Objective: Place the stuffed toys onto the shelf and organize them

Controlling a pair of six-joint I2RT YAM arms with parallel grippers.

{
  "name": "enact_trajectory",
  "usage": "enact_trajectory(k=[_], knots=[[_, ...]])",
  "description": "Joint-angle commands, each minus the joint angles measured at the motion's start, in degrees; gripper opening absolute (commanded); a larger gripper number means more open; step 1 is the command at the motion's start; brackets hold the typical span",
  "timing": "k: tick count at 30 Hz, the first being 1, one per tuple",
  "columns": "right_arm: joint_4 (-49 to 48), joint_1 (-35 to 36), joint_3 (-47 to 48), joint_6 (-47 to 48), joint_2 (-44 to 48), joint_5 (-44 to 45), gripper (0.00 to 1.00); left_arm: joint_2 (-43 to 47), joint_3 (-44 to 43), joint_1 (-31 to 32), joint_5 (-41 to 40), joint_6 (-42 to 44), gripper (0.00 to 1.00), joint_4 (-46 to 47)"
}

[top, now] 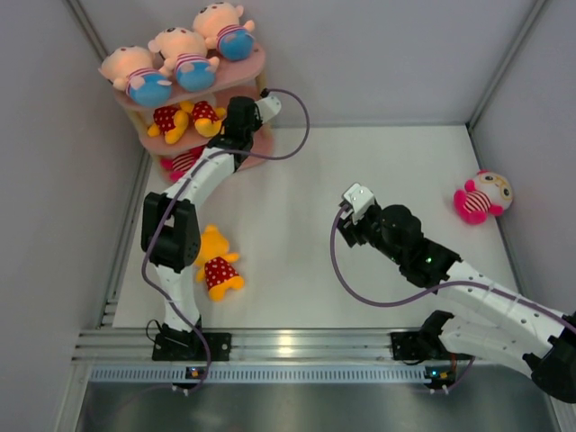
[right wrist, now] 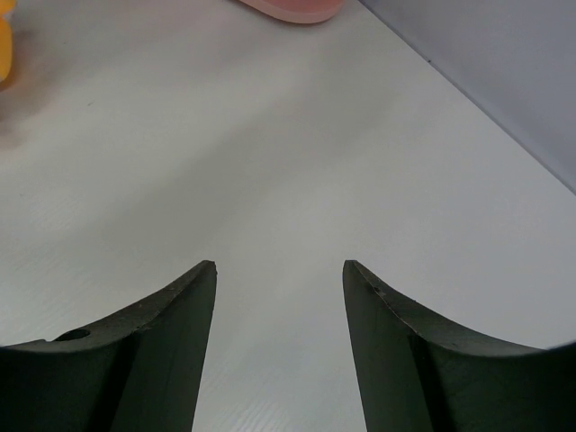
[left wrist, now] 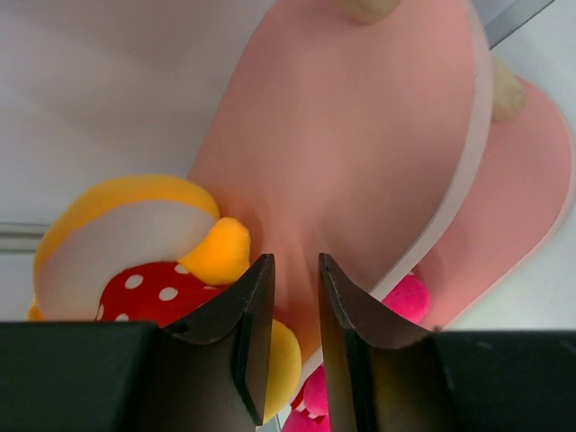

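The pink shelf (top: 245, 74) stands at the back left. Three boy dolls (top: 180, 56) lie on its top board, two yellow bears (top: 184, 117) on the middle board, and a pink striped doll (top: 183, 163) on the bottom one. My left gripper (top: 229, 124) is at the middle tier's right side. In the left wrist view its jaws (left wrist: 295, 261) stand a narrow gap apart with nothing between them, a bear (left wrist: 135, 261) just left on the board (left wrist: 360, 135). My right gripper (top: 353, 216) hangs open and empty (right wrist: 279, 265) over mid-table.
Another yellow bear (top: 216, 261) lies on the table beside the left arm's lower link. A pink doll (top: 481, 196) lies near the right wall. Grey walls close in the table on the left, back and right. The shelf's base (right wrist: 292, 9) shows ahead of the right gripper.
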State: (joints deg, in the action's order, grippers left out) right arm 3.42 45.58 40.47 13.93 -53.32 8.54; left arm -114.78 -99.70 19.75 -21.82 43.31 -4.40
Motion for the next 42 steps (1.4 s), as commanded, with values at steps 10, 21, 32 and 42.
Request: enact_trajectory(k=[10,21,32,42], knots=[[-1.9,-1.0,1.6,0.7,0.0,0.5,0.59,11.2,4.7,-0.9,4.7,-3.9,0.47,2.0],[-2.2,-1.0,2.7,-0.2,-0.6,-1.7,0.61,19.8,-9.7,0.4,38.2,-17.4,0.74,-39.9],[-3.0,-0.9,0.0,-2.9,-0.2,-5.0,0.63,46.8,28.4,-3.7,28.0,-8.2,0.82,-63.5],[-4.9,-0.9,1.4,-5.5,-1.4,-7.9,0.63,38.5,34.8,-21.9,36.0,-10.8,0.98,-53.8]])
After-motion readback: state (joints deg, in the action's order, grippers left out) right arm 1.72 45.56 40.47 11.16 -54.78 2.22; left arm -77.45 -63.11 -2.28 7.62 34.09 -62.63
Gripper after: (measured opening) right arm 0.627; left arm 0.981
